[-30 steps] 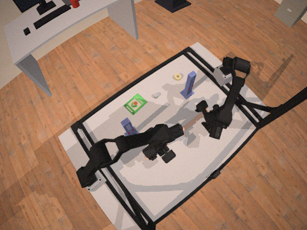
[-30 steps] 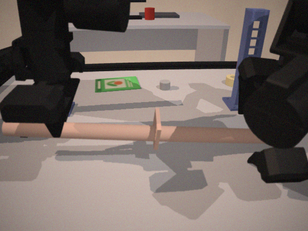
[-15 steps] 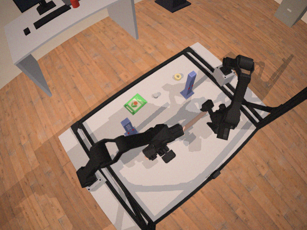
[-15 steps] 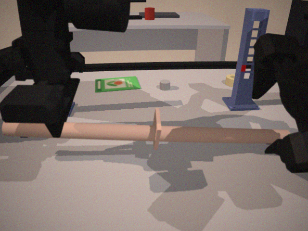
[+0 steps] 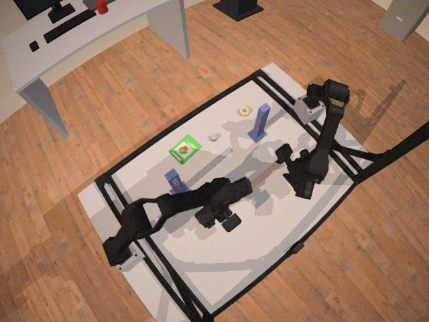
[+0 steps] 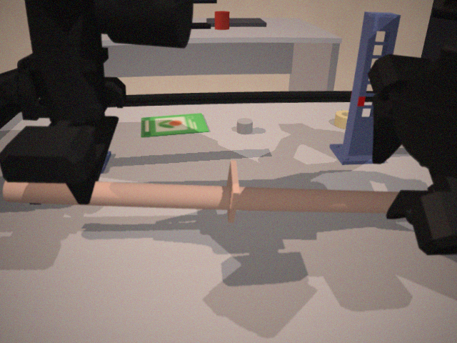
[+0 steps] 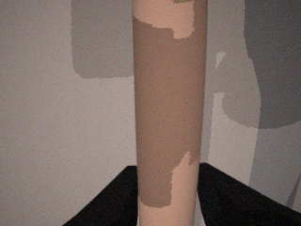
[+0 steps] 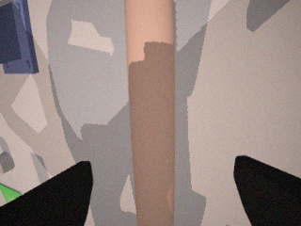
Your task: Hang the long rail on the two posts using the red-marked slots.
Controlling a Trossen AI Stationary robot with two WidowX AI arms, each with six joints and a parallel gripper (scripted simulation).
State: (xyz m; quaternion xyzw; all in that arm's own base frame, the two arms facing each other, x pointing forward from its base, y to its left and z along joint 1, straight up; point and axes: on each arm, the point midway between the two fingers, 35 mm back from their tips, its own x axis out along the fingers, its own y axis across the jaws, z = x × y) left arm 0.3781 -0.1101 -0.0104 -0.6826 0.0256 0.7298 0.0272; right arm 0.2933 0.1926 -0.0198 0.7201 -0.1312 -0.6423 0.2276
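We find the rail (image 5: 266,174) (image 6: 162,195) (image 7: 169,104) (image 8: 152,118) above the table (image 5: 221,266) (image 6: 111,302), clamped in the left pincer (image 6: 83,191) (image 7: 166,173); the right pincer (image 6: 402,206) (image 8: 164,169) stands wide around it (presumably to regrip squarely), apart from both posts.

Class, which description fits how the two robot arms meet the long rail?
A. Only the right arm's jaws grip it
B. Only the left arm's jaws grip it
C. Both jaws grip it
B: the left jaws close against the rail; gaps flank it between the right jaws.
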